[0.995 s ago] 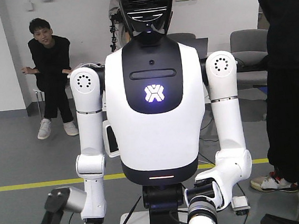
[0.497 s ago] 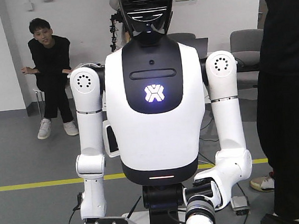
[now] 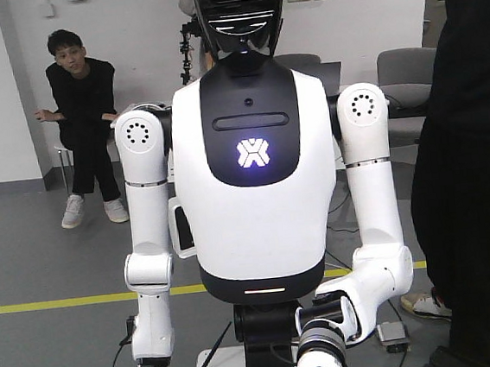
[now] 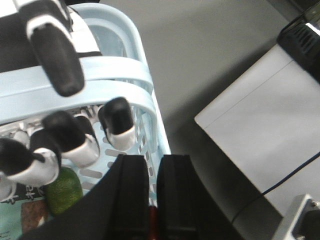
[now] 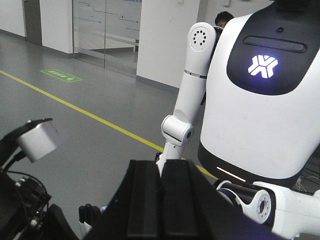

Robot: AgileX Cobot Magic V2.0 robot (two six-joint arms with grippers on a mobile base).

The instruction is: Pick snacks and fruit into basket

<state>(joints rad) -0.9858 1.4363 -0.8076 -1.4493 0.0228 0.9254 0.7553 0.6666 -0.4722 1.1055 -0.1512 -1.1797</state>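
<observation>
Swung out of front view.
Left gripper (image 4: 152, 200) over basket (image 4: 125, 70) rim, clenched; right gripper (image 5: 160, 200) clenched, empty. Next: fetch more snacks.

left pincer (image 4: 148, 200): jaws closed, nearly touching | right pincer (image 5: 161, 200): jaws pressed together, level

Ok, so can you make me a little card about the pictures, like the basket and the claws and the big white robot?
basket: light blue plastic, right below the left claw
in the basket: mint-green pouch and bumpy green fruit, side by side
at the basket's handles: white robot's black-tipped fingers, seemingly holding it
left claw: jaws close together, carrying nothing
right claw: jaws together, carrying nothing
white robot: faces the front camera, chest logo glowing
people: one sitting, one standing
</observation>
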